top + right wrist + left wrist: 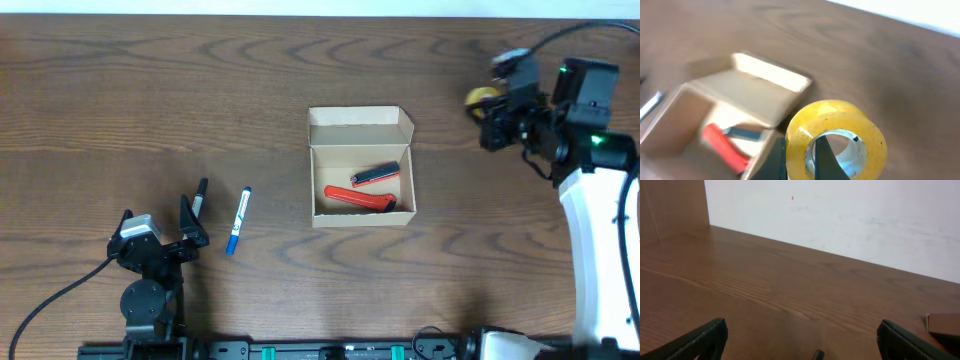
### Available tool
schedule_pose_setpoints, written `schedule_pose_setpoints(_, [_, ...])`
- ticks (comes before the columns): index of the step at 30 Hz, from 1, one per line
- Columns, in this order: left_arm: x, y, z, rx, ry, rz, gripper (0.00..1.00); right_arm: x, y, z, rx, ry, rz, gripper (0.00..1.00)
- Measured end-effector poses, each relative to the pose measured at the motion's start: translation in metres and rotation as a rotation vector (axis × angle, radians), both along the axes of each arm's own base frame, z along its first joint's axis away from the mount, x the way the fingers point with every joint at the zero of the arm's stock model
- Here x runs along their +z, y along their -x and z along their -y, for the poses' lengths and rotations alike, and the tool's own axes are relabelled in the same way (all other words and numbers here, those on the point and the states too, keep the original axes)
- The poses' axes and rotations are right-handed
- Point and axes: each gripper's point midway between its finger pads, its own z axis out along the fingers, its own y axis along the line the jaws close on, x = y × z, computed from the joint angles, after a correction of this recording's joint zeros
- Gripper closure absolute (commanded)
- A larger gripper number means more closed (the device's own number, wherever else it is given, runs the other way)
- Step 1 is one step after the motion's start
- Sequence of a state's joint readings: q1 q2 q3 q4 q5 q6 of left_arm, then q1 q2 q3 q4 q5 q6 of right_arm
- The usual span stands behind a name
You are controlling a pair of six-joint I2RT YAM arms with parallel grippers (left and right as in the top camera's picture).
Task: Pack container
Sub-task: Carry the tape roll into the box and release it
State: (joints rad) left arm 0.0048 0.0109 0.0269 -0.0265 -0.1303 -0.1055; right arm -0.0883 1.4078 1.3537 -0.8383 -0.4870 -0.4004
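Note:
The container point(361, 168) is a tan cardboard box, lid flap open toward the far side, at the table's middle. A red tool point(358, 198) and a dark marker with red point(375, 175) lie inside; the box also shows in the right wrist view point(747, 90). My right gripper point(492, 117) is shut on a yellow tape roll point(836, 137), one finger through its hole, held above the table right of the box. My left gripper point(160, 228) is open and empty at the front left, with a black pen point(199, 197) and a blue marker point(238, 220) lying just beyond it.
The black pen's tip point(818, 354) shows between my left fingers. A corner of the box point(943, 324) shows at the right edge of the left wrist view. A white wall point(840, 215) stands behind the table's far edge.

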Motion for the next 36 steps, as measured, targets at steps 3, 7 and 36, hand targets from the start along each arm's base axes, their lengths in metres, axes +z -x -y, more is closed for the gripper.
schedule_pose_setpoints(3, [0.000,0.000,0.000,0.000,0.000,0.000,0.05,0.002,0.029,-0.041,0.246,0.086,-0.011,0.99])
schedule_pose_setpoints(7, [0.000,0.000,0.000,0.000,0.000,0.000,0.05,-0.014,0.059,-0.073,0.507,0.251,-0.016,0.99])
schedule_pose_setpoints(36, [0.000,0.000,0.000,0.000,0.000,0.000,0.04,-0.153,0.064,-0.157,1.099,0.585,-0.151,0.99])
